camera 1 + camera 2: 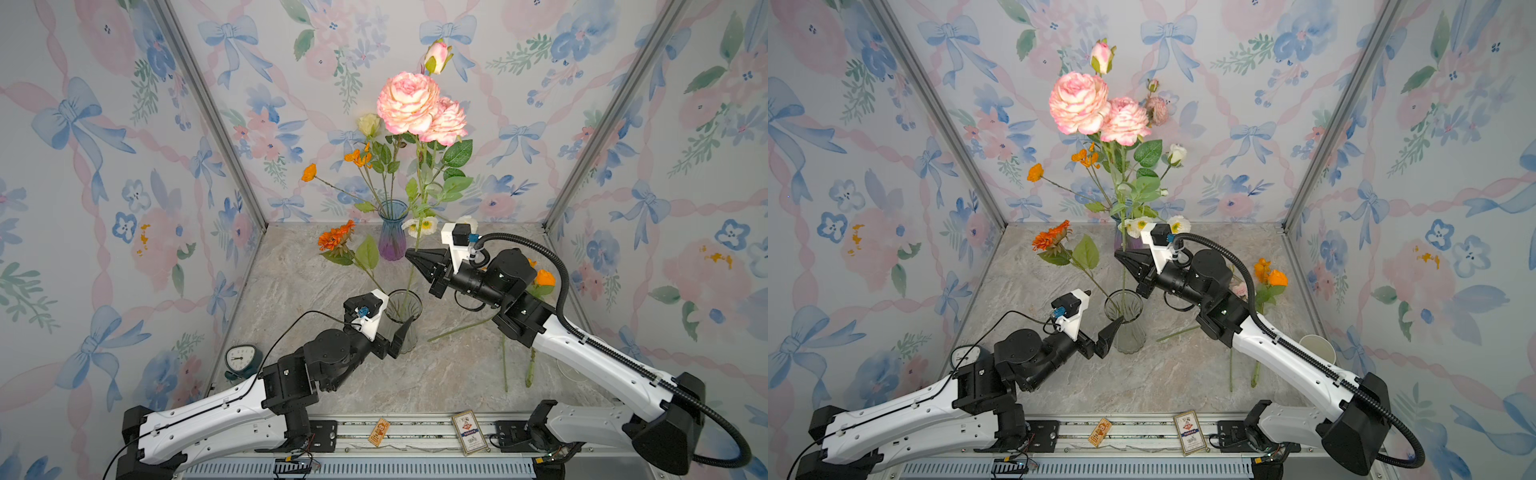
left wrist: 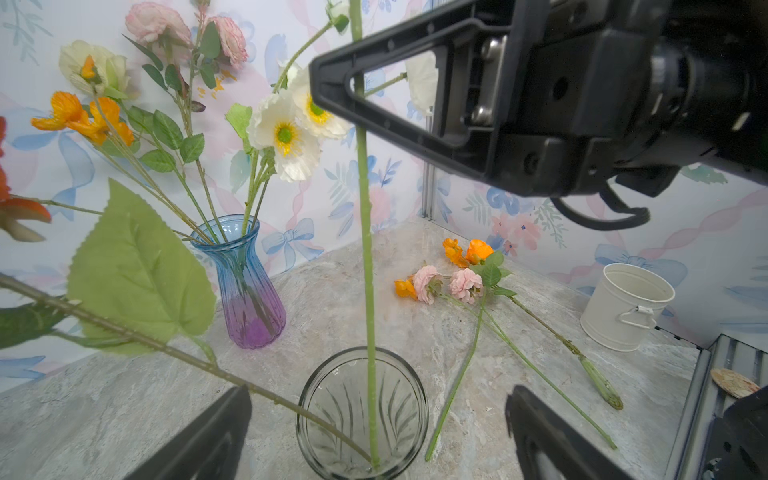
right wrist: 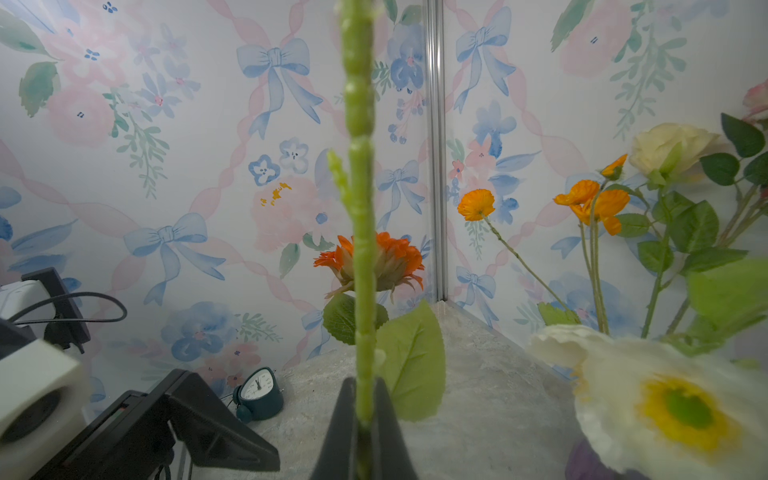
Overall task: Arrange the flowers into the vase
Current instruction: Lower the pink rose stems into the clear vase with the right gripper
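Right claw (image 1: 412, 255) is clenched midway up the stem (image 1: 410, 282) of the tall pink rose (image 1: 408, 102). The stem's foot stands inside the clear glass vase (image 1: 416, 330) on the marbled bench (image 1: 374, 378). Both top views show heavy blooms far above the grip, so I judge the flower light but top-heavy.

Left claw (image 2: 376, 434), in the left wrist view, is released, its fingers (image 2: 216, 432) on either side of the ribbed vase without touching it. Loose flowers (image 2: 457, 280) lie flat on the bench beyond.

From the right wrist view the stem looks knobbly and made of matte plastic, probably stiff yet slick. The bare stretch below the leaves seems the safest hold. Thin glass could tip easily.
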